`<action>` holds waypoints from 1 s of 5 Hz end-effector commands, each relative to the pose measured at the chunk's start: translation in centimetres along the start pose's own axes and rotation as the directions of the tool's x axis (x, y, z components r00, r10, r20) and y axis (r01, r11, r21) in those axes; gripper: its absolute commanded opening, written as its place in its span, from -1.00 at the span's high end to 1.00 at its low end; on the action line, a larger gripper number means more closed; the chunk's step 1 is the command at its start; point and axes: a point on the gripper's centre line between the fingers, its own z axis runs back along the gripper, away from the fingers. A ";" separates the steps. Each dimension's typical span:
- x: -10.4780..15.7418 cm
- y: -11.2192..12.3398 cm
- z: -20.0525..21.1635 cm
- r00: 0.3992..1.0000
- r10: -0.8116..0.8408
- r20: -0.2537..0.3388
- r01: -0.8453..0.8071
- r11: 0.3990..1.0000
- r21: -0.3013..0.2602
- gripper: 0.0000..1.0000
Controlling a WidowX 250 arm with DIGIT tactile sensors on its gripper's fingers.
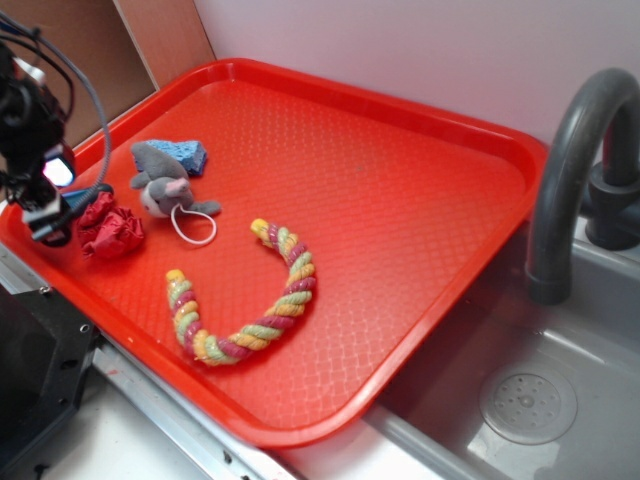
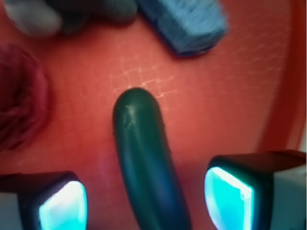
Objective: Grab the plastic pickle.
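Although the gripper (image 2: 146, 201) straddles the plastic pickle (image 2: 144, 167) lying on the red tray (image 1: 400, 200) near its left edge, its jaws stand wide, so closing and lifting apparently remain.

Kitchen-like setup; grey sink (image 1: 560, 420), faucet (image 1: 570, 170)

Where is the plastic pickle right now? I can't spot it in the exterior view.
In the wrist view, the plastic pickle lies on the red tray between the open gripper fingers, red cloth ball left, blue sponge beyond.
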 end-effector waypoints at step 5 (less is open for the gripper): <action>0.3 0.6 -0.5 0.995 0.069 -0.067 -0.069 0.998 0.000 1.00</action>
